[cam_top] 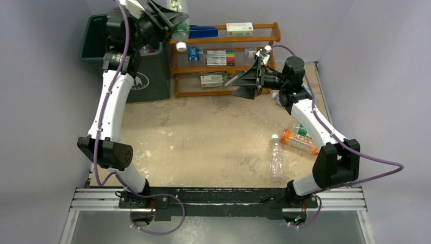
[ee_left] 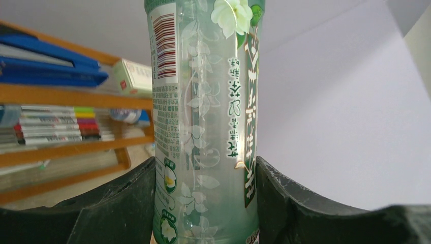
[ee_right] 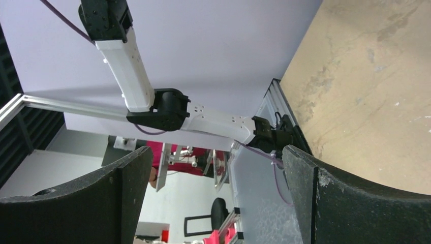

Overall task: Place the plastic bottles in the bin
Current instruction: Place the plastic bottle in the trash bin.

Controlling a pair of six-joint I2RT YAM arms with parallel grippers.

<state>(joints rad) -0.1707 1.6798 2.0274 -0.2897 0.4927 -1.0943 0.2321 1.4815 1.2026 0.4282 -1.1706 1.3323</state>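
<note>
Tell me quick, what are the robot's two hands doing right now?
Left gripper: closed, holding a clear bottle with a green flowery label.
Right gripper: open, holding nothing.

Top view: the green bottle [cam_top: 181,25] is cut off by the 12 o'clock edge, so its far end is not visible. The left arm [cam_top: 109,101] hides part of the bin [cam_top: 94,43] and its logo. At 3 o'clock on the surface [cam_top: 203,137], the right arm [cam_top: 315,119] covers part of the orange bottle [cam_top: 301,143]. Box lettering on the rack [cam_top: 226,38] is too small to read. Left wrist view: both bottle ends fall outside the frame.
</note>
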